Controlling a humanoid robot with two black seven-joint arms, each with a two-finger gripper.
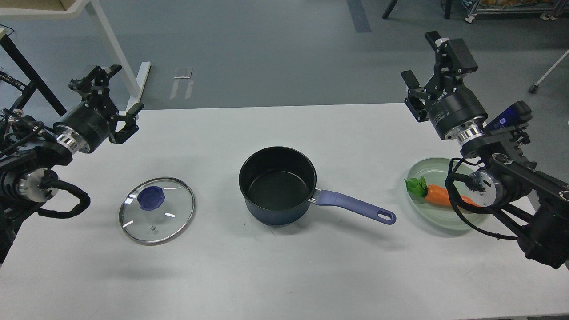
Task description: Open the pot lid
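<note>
- The left black two-finger gripper (119,101) hangs at the upper left of the frame, above the far edge of the white table (284,275), its fingers spread apart with nothing between them.
- The right black two-finger gripper (421,66) is raised at the upper right, fingers likewise apart and empty, well clear of everything on the table.
- Nearest the left gripper, in the lower left of the frame, lies the round clear glass lid with a steel rim and purple-blue knob (157,210), flat on the table, knob up, well apart from the pot.
- At centre stands the dark navy saucepan with a black inside and a long purple-blue handle (278,186), uncovered and seemingly empty, its handle pointing toward the lower right.
- At the right, partly behind the right arm, a pale green glass plate (426,166) holds an orange carrot with green leaves (438,195).
- To my eye the job looks done: the lid is off and set aside, neither gripper is touching anything, and nothing seems left to do.
</note>
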